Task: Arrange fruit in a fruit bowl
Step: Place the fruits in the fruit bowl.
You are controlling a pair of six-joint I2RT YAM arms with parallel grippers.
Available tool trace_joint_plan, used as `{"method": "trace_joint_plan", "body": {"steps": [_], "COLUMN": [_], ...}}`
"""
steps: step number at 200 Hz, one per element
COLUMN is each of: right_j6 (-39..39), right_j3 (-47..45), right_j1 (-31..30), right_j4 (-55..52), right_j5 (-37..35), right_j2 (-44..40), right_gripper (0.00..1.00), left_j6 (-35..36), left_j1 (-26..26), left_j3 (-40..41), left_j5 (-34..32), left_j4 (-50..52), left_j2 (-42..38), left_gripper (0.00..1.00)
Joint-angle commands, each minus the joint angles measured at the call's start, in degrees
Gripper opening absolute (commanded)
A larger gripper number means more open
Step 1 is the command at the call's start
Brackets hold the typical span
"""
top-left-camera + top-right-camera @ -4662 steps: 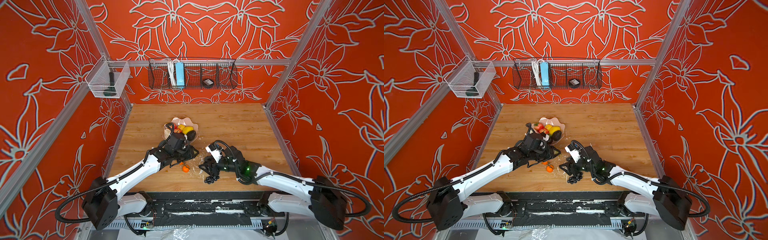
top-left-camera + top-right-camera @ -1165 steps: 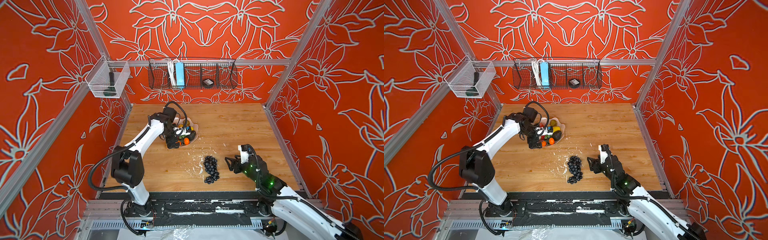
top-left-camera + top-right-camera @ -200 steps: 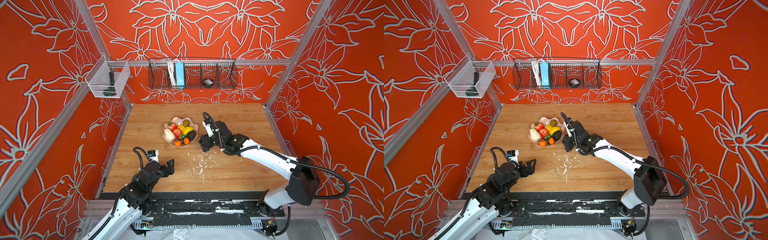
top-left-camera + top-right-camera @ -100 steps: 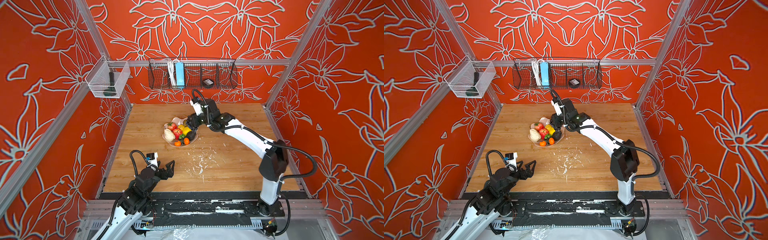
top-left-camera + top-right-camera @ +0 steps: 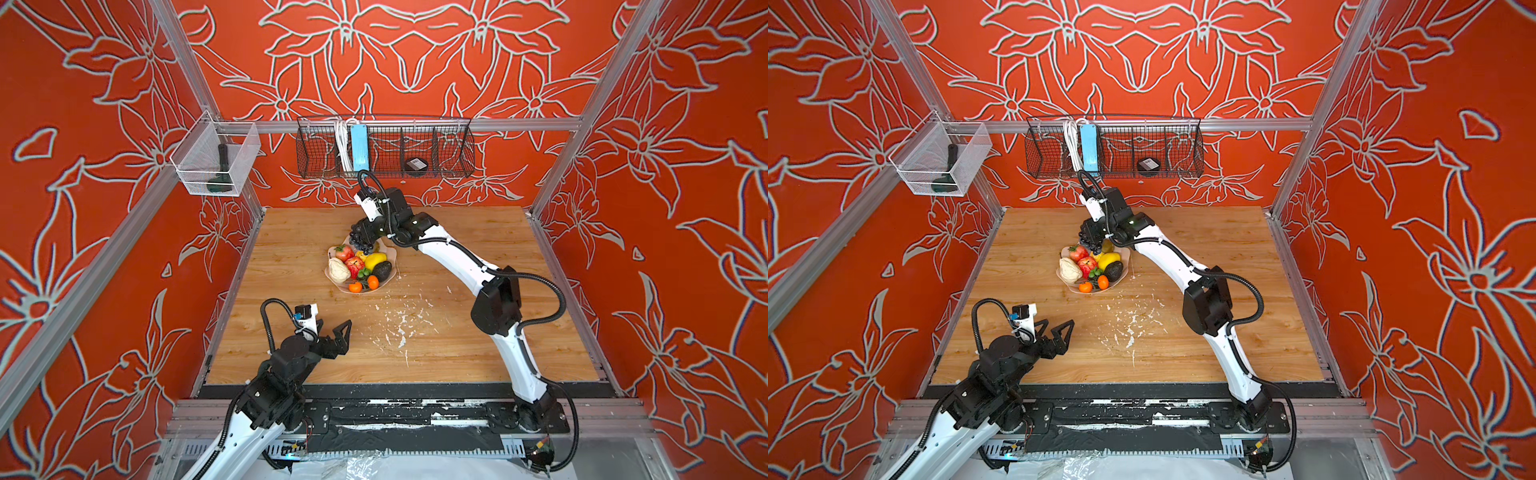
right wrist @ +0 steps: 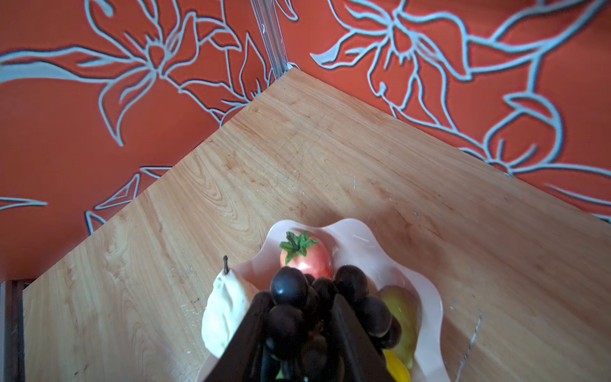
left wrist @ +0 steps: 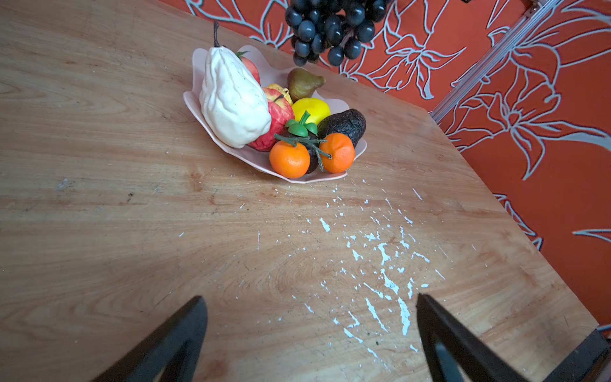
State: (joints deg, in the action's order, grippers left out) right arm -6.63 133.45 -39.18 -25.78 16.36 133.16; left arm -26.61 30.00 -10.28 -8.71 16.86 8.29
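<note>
The right fingers (image 6: 244, 337) are clamped on the grape bunch (image 6: 289, 291), which is held just above the far part of the fruit bowl (image 6: 360, 236).
Placement is judged to be in hand: a straight descent into the free pocket beside the red piece (image 6: 305, 261) and the pear (image 6: 400, 307) is called for, then release; the left fingers (image 7: 172, 340) are spread wide, empty, well apart from the bowl on its near side; the bunch is formed of glossy dark beads hanging loosely, and the bowl, shallow, pale pink and scalloped, is crowded with a lumpy cream piece (image 7: 231, 99), a rough avocado (image 7: 344, 124), a smooth lemon (image 7: 312, 109) and two dimpled oranges (image 7: 289, 159).
</note>
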Motion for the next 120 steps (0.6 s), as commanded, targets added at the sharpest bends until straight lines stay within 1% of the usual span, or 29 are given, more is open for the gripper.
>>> {"method": "trace_joint_plan", "body": {"steps": [1,34,60,120], "right_j6": [1.84,2.15,2.02,3.33], "right_j3": [5.40,10.94,13.64,15.44], "right_j1": [0.42,0.70,0.93,1.12], "right_j4": [-0.70,-1.03,-0.44,0.47], "right_j5": [1.87,2.71,2.45,2.36], "right_j2": [2.81,7.27,9.61,13.03], "right_gripper": [0.36,0.35,0.36,0.36], "left_j6": [0.42,0.45,0.44,0.45], "left_j1": [-0.20,-0.20,-0.25,-0.20], "left_j3": [0.52,0.52,0.56,0.57], "left_j5": [0.36,0.36,0.36,0.45], "left_j4": [-1.92,-2.01,-1.92,-2.18], "left_j2": [0.40,0.32,0.23,0.32], "left_gripper": [0.98,0.98,0.98,0.98]}}
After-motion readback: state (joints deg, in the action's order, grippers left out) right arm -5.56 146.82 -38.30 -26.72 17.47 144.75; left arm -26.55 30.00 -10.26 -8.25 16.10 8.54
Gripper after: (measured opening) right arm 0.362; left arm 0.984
